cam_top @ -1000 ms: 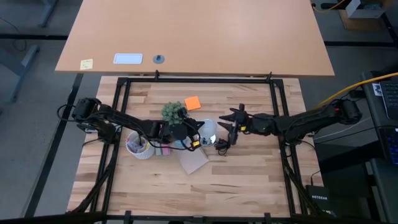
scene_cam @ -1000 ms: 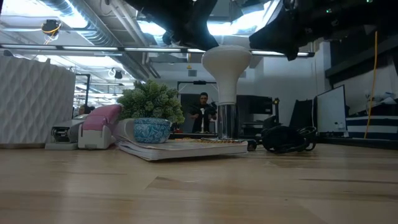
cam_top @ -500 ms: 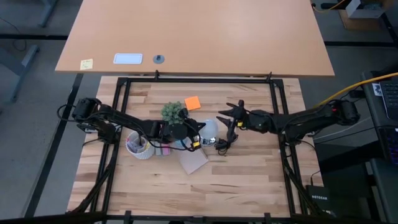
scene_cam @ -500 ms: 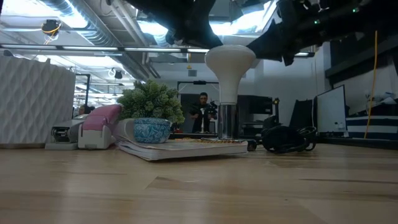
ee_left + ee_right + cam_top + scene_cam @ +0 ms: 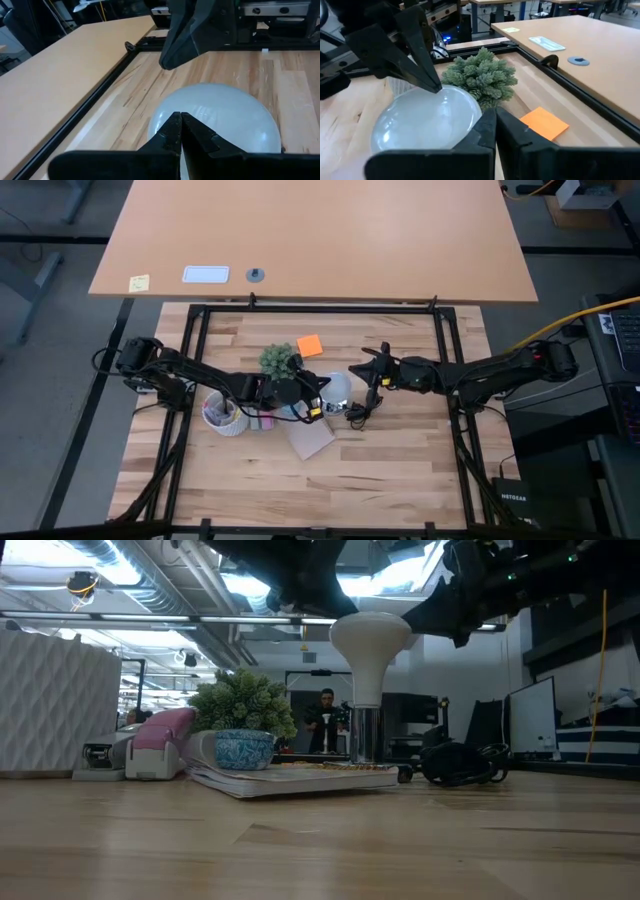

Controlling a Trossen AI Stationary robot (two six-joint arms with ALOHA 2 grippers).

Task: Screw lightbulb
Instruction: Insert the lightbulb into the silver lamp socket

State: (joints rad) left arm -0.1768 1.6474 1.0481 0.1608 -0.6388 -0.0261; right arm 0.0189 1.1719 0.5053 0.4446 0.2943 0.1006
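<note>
The lightbulb (image 5: pixel 368 650) stands upright, white globe up, its neck in a shiny socket (image 5: pixel 364 745) on a book (image 5: pixel 300 778). In the high view the lightbulb (image 5: pixel 336 390) sits mid-table between both arms. My left gripper (image 5: pixel 322 384) is shut, its tip on the globe's upper left side. My right gripper (image 5: pixel 358 368) is shut too, its tip by the globe's upper right side (image 5: pixel 408 628). The right wrist view shows the globe (image 5: pixel 425 120) with my left gripper (image 5: pixel 436 87) on its far rim. My left gripper rests its shut fingertips (image 5: pixel 434 84) against the globe's upper part (image 5: pixel 442 95), slanting down from the table's left. The bulb stays upright in the socket. My right gripper has its shut fingertips (image 5: pixel 487 122) at the globe's edge (image 5: pixel 472 117); I cannot tell whether they touch it.
A small potted plant (image 5: pixel 280 360) and an orange note (image 5: pixel 310 345) lie just beyond the bulb. A cup (image 5: pixel 222 415) of small items and a pink stapler (image 5: pixel 160 740) stand to the left. A coiled black cord (image 5: pixel 460 762) lies right of the socket.
My right gripper has moved a little toward the bulb, toward the table's left, and its spread fingers have shut beside the globe. The bulb and my left gripper have kept still.
</note>
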